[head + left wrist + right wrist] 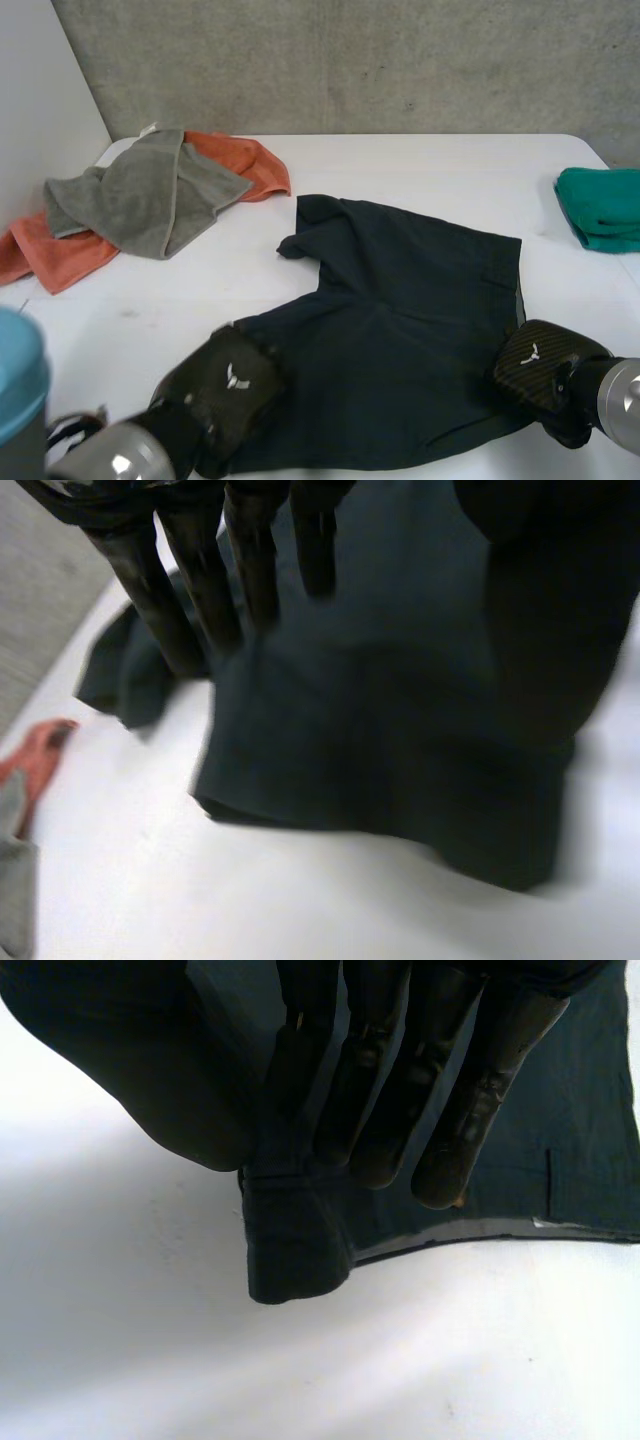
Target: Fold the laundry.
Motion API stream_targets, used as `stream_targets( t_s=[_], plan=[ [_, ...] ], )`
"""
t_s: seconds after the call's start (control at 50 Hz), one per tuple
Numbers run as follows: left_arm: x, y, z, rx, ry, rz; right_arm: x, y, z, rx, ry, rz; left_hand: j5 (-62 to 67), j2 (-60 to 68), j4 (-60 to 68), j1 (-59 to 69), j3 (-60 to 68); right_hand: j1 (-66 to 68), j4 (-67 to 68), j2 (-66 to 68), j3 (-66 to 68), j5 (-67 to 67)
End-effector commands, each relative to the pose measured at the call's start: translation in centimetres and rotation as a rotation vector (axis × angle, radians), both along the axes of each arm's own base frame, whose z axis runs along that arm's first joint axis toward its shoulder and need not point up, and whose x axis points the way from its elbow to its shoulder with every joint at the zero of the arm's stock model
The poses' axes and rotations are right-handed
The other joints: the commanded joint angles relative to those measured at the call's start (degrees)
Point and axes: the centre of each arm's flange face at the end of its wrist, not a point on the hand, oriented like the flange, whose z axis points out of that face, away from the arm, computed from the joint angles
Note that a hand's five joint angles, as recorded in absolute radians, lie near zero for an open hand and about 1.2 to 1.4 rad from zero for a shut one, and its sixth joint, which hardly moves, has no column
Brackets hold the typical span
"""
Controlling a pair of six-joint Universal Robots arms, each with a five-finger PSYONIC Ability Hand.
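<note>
The white table takes up most of what I can see, running back to a grey concrete wall. A pair of dark navy shorts lies spread flat across the middle and near part of the table, waistband toward the robot's right and legs toward its left. The far leg has a small curled-up corner. The left hand is moving above the near left corner of the shorts, over the hem of the nearer leg. Up close its fingers are straight and reach out over the dark cloth while the thumb stands well apart from them, so the hand is relaxed and gripping nothing. The right hand is at the near right corner, by the waistband. There its straight fingers and thumb close on that corner, which bunches into a small rounded fold just past the fingertips. At the far left of the table a grey towel lies crumpled over an orange towel, the orange one almost touching the shorts. A folded green cloth sits at the table's right edge.
</note>
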Motion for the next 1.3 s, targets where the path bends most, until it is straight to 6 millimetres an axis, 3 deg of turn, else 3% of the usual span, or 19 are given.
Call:
stream_targets(
  t_s=[0.02,0.06,0.12,0.22,0.3,0.5,0.64,0.72,0.74,0.76,0.88,1.06,1.12,1.18,1.2,1.22,1.3],
  plan=[
    [-3.2,-8.8,1.2,-0.215,0.192,0.104,-0.1,-1.4,-0.9,-0.015,-0.004,-0.022,-12.12,-13.31,-13.21,-7.02,-13.62,23.22,11.91,12.41,12.23,13.07],
    [-3.8,-11.7,1.4,-0.286,0.246,0.139,-0.1,-1.5,-1.1,-0.017,-0.006,-0.023,-11.29,-12.47,-12.37,-6.18,-12.79,23.22,11.91,12.41,12.23,13.07],
    [-4.9,-13.9,0.7,-0.316,0.283,0.151,-0.1,-1.6,-1.2,-0.024,-0.007,-0.027,-8.77,-9.96,-9.86,-3.67,-10.27,23.22,11.91,12.41,12.23,13.07],
    [-7.4,-19.0,-2.8,-0.251,0.343,0.173,-0.1,-2.0,-1.7,-0.029,-0.010,-0.031,-2.54,-3.73,-3.62,2.57,-4.04,23.22,11.91,12.41,12.23,13.07],
    [-7.7,-22.6,-5.0,-0.191,0.400,0.199,0.0,-2.3,-2.2,-0.025,-0.013,-0.036,-1.19,-2.38,-2.28,3.91,-2.69,23.22,11.91,12.41,12.23,13.07],
    [-9.9,-25.5,-8.8,-0.038,0.520,0.117,-0.1,-2.5,-3.0,-0.027,-0.014,-0.044,11.41,10.22,10.32,16.52,9.91,23.22,11.91,12.41,12.23,13.07],
    [-10.5,-26.5,-11.0,-0.012,0.503,0.127,-0.2,-2.5,-3.2,-0.031,-0.017,-0.052,18.47,17.29,17.39,23.58,16.97,23.22,11.91,12.41,12.23,13.07],
    [-10.4,-27.1,-12.1,-0.014,0.485,0.167,-0.2,-2.6,-3.4,-0.031,-0.024,-0.062,37.96,36.77,36.87,43.06,36.46,23.22,11.91,12.41,12.23,13.07],
    [-10.1,-27.5,-12.1,-0.034,0.474,0.202,-0.2,-2.6,-3.4,-0.032,-0.026,-0.065,50.83,49.64,49.74,55.94,49.33,23.22,11.91,12.41,12.23,13.07],
    [-10.0,-27.6,-12.0,-0.047,0.466,0.223,-0.2,-2.6,-3.4,-0.032,-0.028,-0.068,55.27,54.08,54.18,60.37,53.77,23.22,11.91,12.41,12.23,13.07],
    [-8.9,-27.1,-10.1,-0.196,0.326,0.274,-0.2,-2.7,-3.3,-0.033,-0.037,-0.075,55.31,54.12,54.22,60.42,53.81,23.22,11.91,12.41,12.23,13.07],
    [-9.1,-22.7,-7.2,-0.454,0.118,0.118,0.1,-2.9,-3.1,-0.060,-0.053,-0.070,55.31,54.12,54.22,60.42,53.81,23.22,11.91,12.41,12.23,13.07],
    [-9.0,-22.4,-7.3,-0.493,0.102,0.108,0.2,-3.1,-3.1,-0.075,-0.066,-0.074,55.31,54.12,54.22,60.42,53.81,23.22,11.91,12.41,12.23,13.07],
    [-9.1,-22.2,-8.0,-0.497,0.087,0.099,0.3,-3.5,-2.9,-0.090,-0.086,-0.087,26.18,24.99,25.09,31.28,24.68,23.22,11.91,12.41,12.23,13.07],
    [-9.2,-22.0,-8.4,-0.488,0.080,0.096,0.3,-3.6,-2.9,-0.093,-0.092,-0.093,3.25,2.06,2.16,8.36,1.75,23.22,11.91,12.41,12.23,13.07],
    [-9.2,-21.8,-8.6,-0.483,0.076,0.095,0.4,-3.6,-2.8,-0.098,-0.099,-0.096,-6.80,-7.99,-7.89,-1.70,-8.30,23.22,11.91,12.41,12.23,13.07],
    [-8.9,-21.3,-9.1,-0.450,0.047,0.124,0.5,-4.3,-2.5,-0.124,-0.140,-0.126,-13.13,-14.32,-14.22,-8.02,-14.63,23.22,11.91,12.41,12.23,13.07]
  ],
)
